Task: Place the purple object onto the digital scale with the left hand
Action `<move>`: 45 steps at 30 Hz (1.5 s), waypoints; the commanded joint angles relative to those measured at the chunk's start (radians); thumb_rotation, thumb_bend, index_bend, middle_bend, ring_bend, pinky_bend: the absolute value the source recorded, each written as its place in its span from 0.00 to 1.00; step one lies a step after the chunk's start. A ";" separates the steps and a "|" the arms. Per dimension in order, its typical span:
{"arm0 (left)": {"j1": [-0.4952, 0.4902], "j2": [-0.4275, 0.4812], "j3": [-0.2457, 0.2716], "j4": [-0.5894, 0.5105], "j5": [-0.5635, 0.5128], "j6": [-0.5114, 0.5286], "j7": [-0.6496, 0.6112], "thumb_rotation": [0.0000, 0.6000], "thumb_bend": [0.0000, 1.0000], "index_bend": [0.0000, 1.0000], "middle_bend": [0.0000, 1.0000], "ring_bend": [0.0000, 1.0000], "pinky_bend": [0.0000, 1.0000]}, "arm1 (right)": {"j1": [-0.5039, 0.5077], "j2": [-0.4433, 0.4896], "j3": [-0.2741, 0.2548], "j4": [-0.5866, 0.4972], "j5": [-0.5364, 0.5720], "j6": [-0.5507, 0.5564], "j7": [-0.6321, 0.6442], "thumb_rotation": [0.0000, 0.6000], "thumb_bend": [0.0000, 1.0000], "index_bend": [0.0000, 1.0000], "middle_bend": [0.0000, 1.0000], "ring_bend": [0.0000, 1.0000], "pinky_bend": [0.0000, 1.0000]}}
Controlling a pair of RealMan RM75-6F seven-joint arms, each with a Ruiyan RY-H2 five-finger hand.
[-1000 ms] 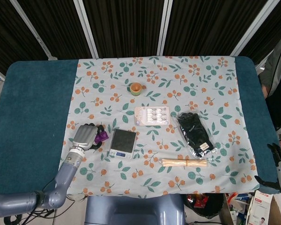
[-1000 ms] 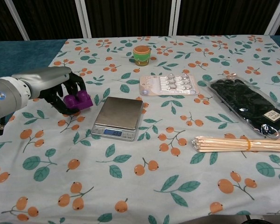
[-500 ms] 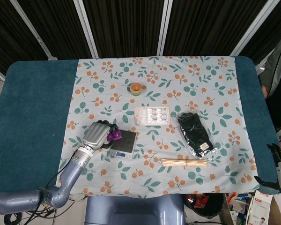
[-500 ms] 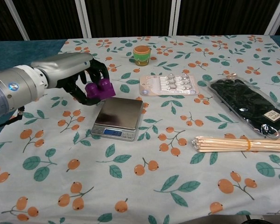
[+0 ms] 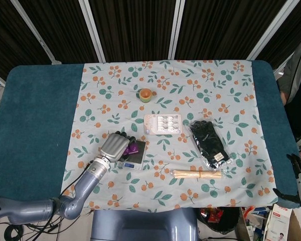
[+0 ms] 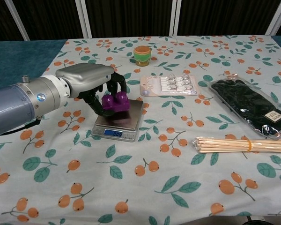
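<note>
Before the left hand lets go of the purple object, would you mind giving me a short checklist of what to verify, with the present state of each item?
1. Left hand grips the purple object: ok, the fingers are closed around it.
2. Object is over the digital scale: ok, it sits above the platform in the chest view.
3. Object rests on the platform: cannot tell, contact under it is not visible.
4. Platform free of other things: ok, only the hand and the object are over it.
5. Blister pack lies apart from the scale: ok.
6. Right hand is out of the way: ok, it stays at the table's far right edge.
</note>
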 commanded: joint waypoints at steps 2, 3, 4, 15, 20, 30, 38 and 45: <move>-0.005 -0.002 0.005 -0.020 -0.037 0.030 0.067 1.00 0.10 0.23 0.30 0.21 0.31 | 0.000 0.001 0.000 -0.001 0.000 0.000 0.001 1.00 0.09 0.01 0.02 0.16 0.19; -0.005 -0.003 0.004 -0.023 -0.042 0.035 0.077 1.00 0.09 0.21 0.28 0.19 0.31 | 0.000 0.001 0.000 0.000 0.000 0.000 0.001 1.00 0.09 0.01 0.02 0.16 0.19; -0.006 -0.004 0.004 -0.027 -0.047 0.039 0.084 1.00 0.08 0.20 0.27 0.18 0.30 | 0.000 0.001 0.000 0.000 0.000 0.000 0.001 1.00 0.09 0.01 0.02 0.16 0.19; 0.043 0.053 -0.060 -0.182 0.027 0.130 -0.057 1.00 0.07 0.19 0.23 0.12 0.25 | 0.000 0.000 0.003 0.003 0.006 0.000 0.003 1.00 0.09 0.01 0.02 0.16 0.19; 0.104 0.186 -0.016 -0.336 0.126 0.207 -0.052 1.00 0.07 0.19 0.21 0.12 0.21 | -0.001 0.000 0.003 0.003 0.005 0.003 0.001 1.00 0.09 0.01 0.02 0.16 0.19; 0.341 0.503 0.173 -0.581 0.336 0.474 -0.047 1.00 0.06 0.20 0.17 0.08 0.15 | -0.004 -0.007 0.009 0.008 -0.001 0.027 -0.009 1.00 0.09 0.01 0.02 0.16 0.19; 0.536 0.626 0.301 -0.497 0.431 0.634 -0.252 1.00 0.04 0.18 0.12 0.03 0.07 | -0.008 -0.037 0.014 0.048 -0.094 0.105 -0.011 1.00 0.07 0.01 0.01 0.15 0.19; 0.641 0.605 0.323 -0.335 0.423 0.686 -0.438 1.00 0.03 0.17 0.10 0.00 0.00 | -0.011 -0.060 0.003 0.103 -0.182 0.157 0.020 1.00 0.07 0.01 0.01 0.15 0.19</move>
